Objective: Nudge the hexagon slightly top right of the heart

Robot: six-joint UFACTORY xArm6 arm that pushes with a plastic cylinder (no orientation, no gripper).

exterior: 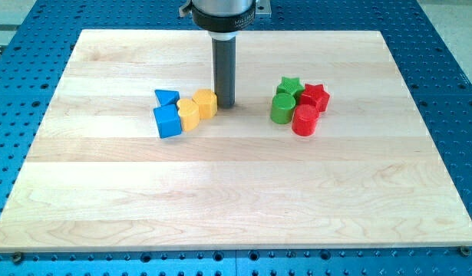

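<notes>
So the worktop (236, 192) is a pale wooden board made of glued planks, grain running left to right, sitting on a blue metal base (458, 92) full of small holes in a grid. You can see that perforated blue surface on all four sides of the board. Lighting is even, no harsh shadows, and little screws show at the board's bottom corners.

The tool here is just a straight dark rod coming down from a silver mount at the view's top. It has no jaws, so nothing to open or close, and it grips nothing. My tip (225, 105) sits on the wood right beside the yellow hexagon (206, 103), on its right side, touching or as good as touching.

The yellow hexagon is in the cluster left of centre. Just to its lower left, pressed against it, is the yellow heart (189, 114). So the hexagon already lies up and to the right of the heart. Next over is a blue cube (167, 121), with a blue triangle (166, 97) just above it.

Well apart on the view's right is a second bunch: green star (289, 86), red star (315, 96), green cylinder (282, 109) and red cylinder (305, 120), all packed together.
</notes>
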